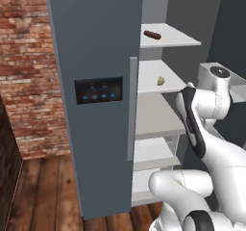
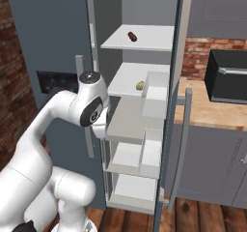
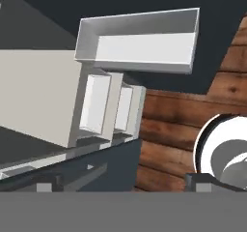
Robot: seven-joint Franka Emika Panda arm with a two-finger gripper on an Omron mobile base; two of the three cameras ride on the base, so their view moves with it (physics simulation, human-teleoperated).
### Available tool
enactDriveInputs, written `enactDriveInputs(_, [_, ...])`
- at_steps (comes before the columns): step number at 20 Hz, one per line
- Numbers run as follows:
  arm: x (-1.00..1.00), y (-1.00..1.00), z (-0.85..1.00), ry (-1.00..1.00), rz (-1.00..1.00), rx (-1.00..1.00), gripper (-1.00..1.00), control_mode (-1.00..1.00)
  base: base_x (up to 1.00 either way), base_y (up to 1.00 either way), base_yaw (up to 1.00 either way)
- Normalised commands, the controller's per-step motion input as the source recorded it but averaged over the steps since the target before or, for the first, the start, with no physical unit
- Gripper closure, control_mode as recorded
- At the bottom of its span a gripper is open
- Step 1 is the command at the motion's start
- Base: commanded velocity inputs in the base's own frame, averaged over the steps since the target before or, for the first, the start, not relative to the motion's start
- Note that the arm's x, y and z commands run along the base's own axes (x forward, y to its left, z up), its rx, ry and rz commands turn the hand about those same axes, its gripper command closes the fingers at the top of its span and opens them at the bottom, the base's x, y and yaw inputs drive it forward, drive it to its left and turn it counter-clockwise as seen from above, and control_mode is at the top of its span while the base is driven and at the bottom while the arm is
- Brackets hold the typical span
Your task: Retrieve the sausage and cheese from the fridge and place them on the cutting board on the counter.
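White fridge shelves (image 1: pixel 166 77) carry the sausage (image 1: pixel 152 34) above the cheese (image 1: pixel 161 81).

flat, even rendered light, soft shadows; hand view perhaps slightly blurred, no glare.

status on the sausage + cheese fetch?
Done: the fridge stands with its right door open. In hand: nothing; the gripper is open and empty, low by the door bins. Left: the sausage lies on the upper shelf, the cheese on the shelf below; both must go to the cutting board.
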Motion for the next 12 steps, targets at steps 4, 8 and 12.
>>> enactDriveInputs(4, [-0.19, 0.42, 0.07, 0.03, 0.67, -0.21, -1.00, -1.00, 0.00, 0.00, 0.00])
enactDriveInputs(8, [-0.22, 0.24, 0.00, 0.00, 0.50, -0.23, -1.00, -1.00, 0.00, 0.00, 0.00])
enactDriveInputs(12, [-0.33, 0.07, -0.10, 0.00, 0.38, -0.23, -1.00, -1.00, 0.00, 0.00, 0.00])
